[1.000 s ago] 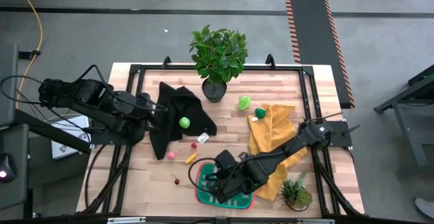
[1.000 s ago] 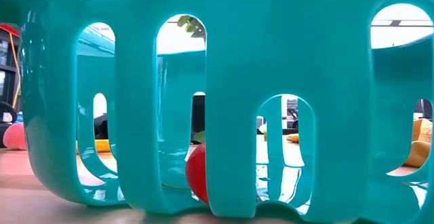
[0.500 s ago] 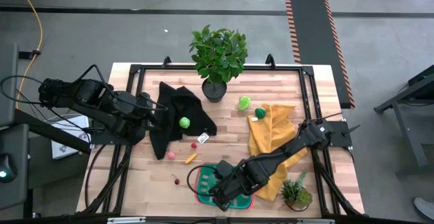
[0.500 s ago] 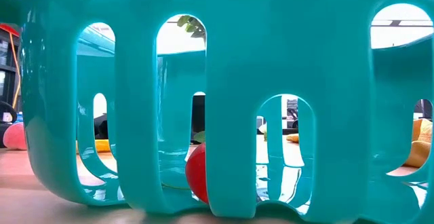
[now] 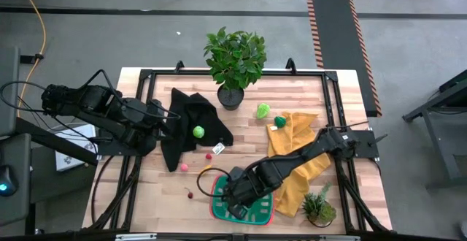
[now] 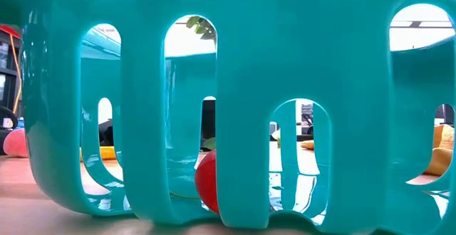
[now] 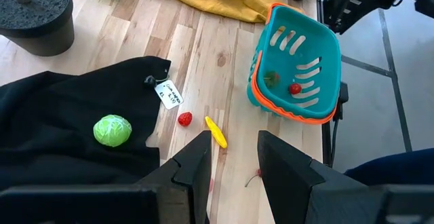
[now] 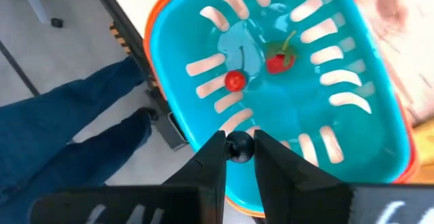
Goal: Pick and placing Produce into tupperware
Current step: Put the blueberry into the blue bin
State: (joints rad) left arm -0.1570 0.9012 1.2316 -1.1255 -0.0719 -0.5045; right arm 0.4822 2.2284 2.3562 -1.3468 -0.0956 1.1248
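Produce: one small dark round piece (image 8: 239,144) is pinched in the right gripper (image 8: 239,151), directly above the tupperware (image 8: 319,125).

We find the right gripper nearly closed on that piece. It hangs over the tupperware's interior, close to one wall, so the container lies straight below it. We judge that the coming move calls only for letting go. Two items already rest on the tupperware's base: a red ball (image 8: 234,80) and a red piece with a green stem (image 8: 278,61). The left gripper (image 7: 234,142) waits well apart from the tupperware, over the black cloth (image 7: 61,115), part open and holding nothing. It is the nearer arm to the lime-green ball (image 7: 112,129) on that cloth. A yellow piece (image 7: 216,132) and a small red piece (image 7: 184,119) lie on the worktop (image 7: 203,54) between cloth and tupperware.
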